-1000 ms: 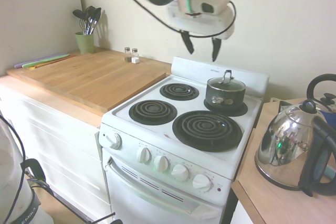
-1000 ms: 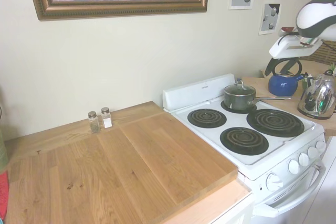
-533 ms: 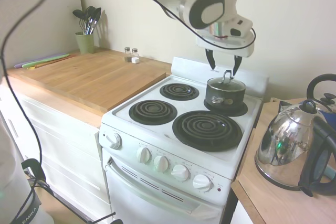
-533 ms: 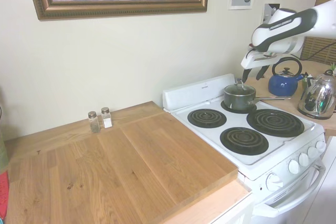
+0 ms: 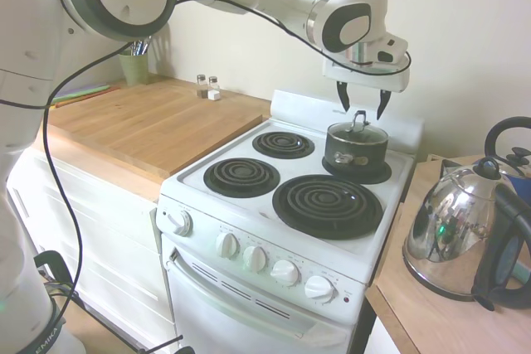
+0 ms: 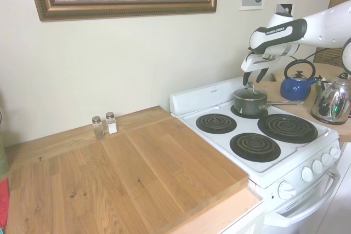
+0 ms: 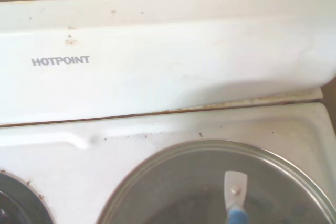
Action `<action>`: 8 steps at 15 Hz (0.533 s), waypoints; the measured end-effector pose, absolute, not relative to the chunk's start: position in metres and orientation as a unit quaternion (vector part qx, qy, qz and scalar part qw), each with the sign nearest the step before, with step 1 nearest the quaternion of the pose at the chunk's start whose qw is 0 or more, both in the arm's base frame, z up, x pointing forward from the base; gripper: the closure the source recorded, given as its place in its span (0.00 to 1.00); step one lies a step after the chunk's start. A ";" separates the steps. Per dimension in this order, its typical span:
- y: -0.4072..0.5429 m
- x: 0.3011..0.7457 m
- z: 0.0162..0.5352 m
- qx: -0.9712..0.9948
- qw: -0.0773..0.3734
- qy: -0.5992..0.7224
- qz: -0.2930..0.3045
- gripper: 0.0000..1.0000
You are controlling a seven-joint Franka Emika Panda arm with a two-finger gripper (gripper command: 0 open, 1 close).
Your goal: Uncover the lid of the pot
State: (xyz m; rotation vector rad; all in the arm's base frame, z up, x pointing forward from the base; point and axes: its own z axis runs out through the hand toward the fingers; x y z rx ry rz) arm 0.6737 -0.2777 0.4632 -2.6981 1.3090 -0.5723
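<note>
hovering just above the lid (image 5: 357, 130), end effector (image 5: 362, 111) spread wide, fingers apart; lid seated on pot (image 5: 355, 152), stove's 1 o'clock burner.

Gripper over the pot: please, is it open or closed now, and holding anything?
Gripper: jaws open, holding nothing, above the lid of the pot.
</note>
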 end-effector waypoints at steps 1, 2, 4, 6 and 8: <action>-0.276 0.674 0.463 -0.883 0.044 0.427 -0.187 1.00; -0.275 0.674 0.462 -0.884 0.045 0.428 -0.184 1.00; -0.272 0.675 0.458 -0.883 0.043 0.432 -0.177 1.00; -0.267 0.675 0.455 -0.882 0.042 0.437 -0.170 1.00; -0.267 0.675 0.454 -0.882 0.043 0.440 -0.166 1.00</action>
